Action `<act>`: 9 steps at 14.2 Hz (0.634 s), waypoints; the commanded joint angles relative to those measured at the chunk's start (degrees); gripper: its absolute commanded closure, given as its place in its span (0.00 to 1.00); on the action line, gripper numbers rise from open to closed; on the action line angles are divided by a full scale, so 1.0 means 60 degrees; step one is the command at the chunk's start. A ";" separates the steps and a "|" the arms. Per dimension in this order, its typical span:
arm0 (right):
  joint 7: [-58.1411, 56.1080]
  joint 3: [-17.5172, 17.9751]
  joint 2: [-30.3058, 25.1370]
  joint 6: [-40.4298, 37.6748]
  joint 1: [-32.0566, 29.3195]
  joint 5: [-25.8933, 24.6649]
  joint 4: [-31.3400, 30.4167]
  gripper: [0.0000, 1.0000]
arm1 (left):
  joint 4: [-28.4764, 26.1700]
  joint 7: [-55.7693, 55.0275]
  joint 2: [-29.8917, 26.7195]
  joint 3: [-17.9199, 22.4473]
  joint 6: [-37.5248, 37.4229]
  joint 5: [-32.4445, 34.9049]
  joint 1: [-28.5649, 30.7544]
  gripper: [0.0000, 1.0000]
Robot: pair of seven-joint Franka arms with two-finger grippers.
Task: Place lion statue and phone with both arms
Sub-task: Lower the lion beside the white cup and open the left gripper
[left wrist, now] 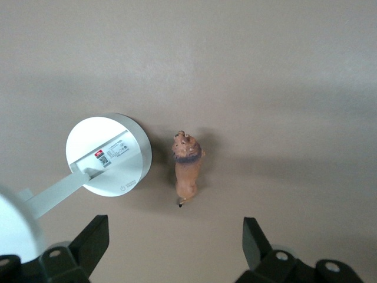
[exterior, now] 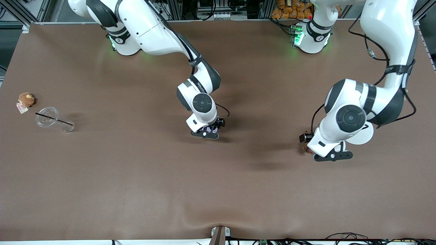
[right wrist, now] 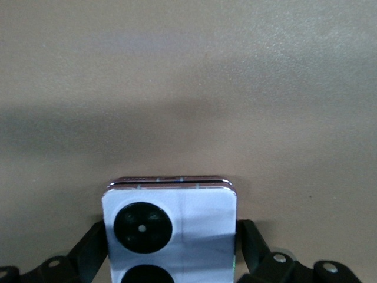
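Where brown table [exterior: 136, 177] spreads, left claw [left wrist: 177, 247] wide above lion statue [left wrist: 187, 167], right claw [right wrist: 171, 259] flanking phone [right wrist: 171, 227].

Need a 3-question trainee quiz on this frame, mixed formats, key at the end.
1. True or false: the left gripper stands open, apart from the small orange-brown lion statue.
2. What lies between the right gripper's fingers? A) white round disc B) pale lavender folded phone C) brown plush toy
3. Fill in: beside the lion lies a white round ____.

Key: 1 true; 2 B; 3 disc.
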 commanded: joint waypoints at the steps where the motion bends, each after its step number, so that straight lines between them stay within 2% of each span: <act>1: 0.0259 -0.0076 0.0167 0.0237 0.0170 -0.0201 0.0091 0.11 | 0.0757 -0.0110 -0.0239 -0.0169 -0.0862 -0.0660 -0.0141 0.00; 2: 0.0259 -0.0076 0.0167 0.0237 0.0156 -0.0201 0.0106 0.61 | 0.0964 -0.0124 -0.0239 -0.0257 -0.1009 -0.0735 -0.0186 0.00; 3: 0.0244 -0.0090 0.0153 0.0237 0.0170 -0.0216 0.0106 0.87 | 0.1111 -0.0124 -0.0268 -0.0402 -0.1127 -0.0750 -0.0186 0.00; 4: 0.0230 -0.0105 0.0109 0.0208 0.0156 -0.0216 0.0106 0.91 | 0.1257 -0.0124 -0.0370 -0.0534 -0.1258 -0.0750 -0.0172 0.00; 7: 0.0215 -0.0134 -0.0285 -0.0185 -0.0034 -0.0201 0.0106 0.91 | 0.1449 -0.0095 -0.0867 -0.0711 -0.1625 -0.0750 -0.0069 0.00; 9: 0.0157 -0.0600 -0.0928 -0.1033 -0.0093 -0.0201 0.0121 0.91 | 0.1624 0.0007 -0.1292 -0.0639 -0.1902 -0.0736 -0.0040 0.00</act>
